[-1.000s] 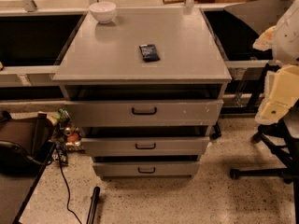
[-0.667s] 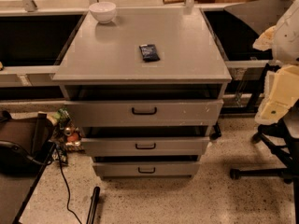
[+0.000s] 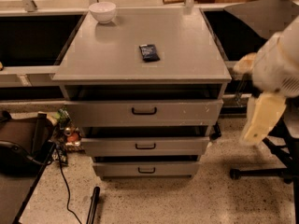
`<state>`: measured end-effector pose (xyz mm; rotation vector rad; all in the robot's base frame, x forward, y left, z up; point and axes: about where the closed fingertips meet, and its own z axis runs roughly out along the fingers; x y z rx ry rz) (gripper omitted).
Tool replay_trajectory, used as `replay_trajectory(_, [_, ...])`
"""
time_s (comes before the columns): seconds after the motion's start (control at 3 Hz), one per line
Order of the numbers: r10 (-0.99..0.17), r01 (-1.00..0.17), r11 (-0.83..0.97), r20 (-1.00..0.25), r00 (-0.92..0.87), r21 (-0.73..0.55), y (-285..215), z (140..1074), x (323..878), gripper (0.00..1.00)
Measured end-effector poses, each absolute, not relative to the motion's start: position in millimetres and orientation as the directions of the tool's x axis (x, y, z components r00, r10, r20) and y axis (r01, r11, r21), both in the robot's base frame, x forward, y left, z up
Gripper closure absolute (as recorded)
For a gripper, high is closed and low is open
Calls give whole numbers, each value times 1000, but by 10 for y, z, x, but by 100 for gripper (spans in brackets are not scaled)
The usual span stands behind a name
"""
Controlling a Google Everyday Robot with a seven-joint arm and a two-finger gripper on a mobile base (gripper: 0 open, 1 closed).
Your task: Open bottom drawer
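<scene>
Where the gripper (image 3: 259, 120) hangs: right of the cabinet (image 3: 187, 55), level with the top drawer (image 3: 187, 113) and middle drawer (image 3: 187, 146), a cream, smeared shape under the white arm (image 3: 280, 64).
Gripper state: fully open.
Gripper contact: apart from the cabinet and every drawer front, with bare floor (image 3: 224, 199) between.
Bottom drawer (image 3: 117, 169): lowest of the three grey fronts, just above the floor, directly under the middle drawer.
Bottom drawer gap: a dark strip runs along its top edge.
Loop handle (image 3: 146, 170): small, black, at the middle of the bottom front, well apart from the gripper.
Cabinet top: a white bowl (image 3: 103, 11) at the back left corner and a dark packet (image 3: 149, 52) near the middle.
Change since a second ago: the arm and gripper have swung lower and leftward, nearer the cabinet's right side.
Unchanged: all three drawer fronts, the bowl and the packet sit where they were.
</scene>
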<state>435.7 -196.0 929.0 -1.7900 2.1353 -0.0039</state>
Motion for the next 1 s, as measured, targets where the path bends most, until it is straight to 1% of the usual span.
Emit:
replay_trajectory(0.33, [-942,-981,123,-327,-68,-150,-1721,8425,4267,0])
replay_trajectory(0.67, [-911,-996,84,-408,-63,-32,-1491,7517,4070,0])
replay_trajectory(1.0, [-885,-996,64,-457,-89,70,-1273,6757,3929,0])
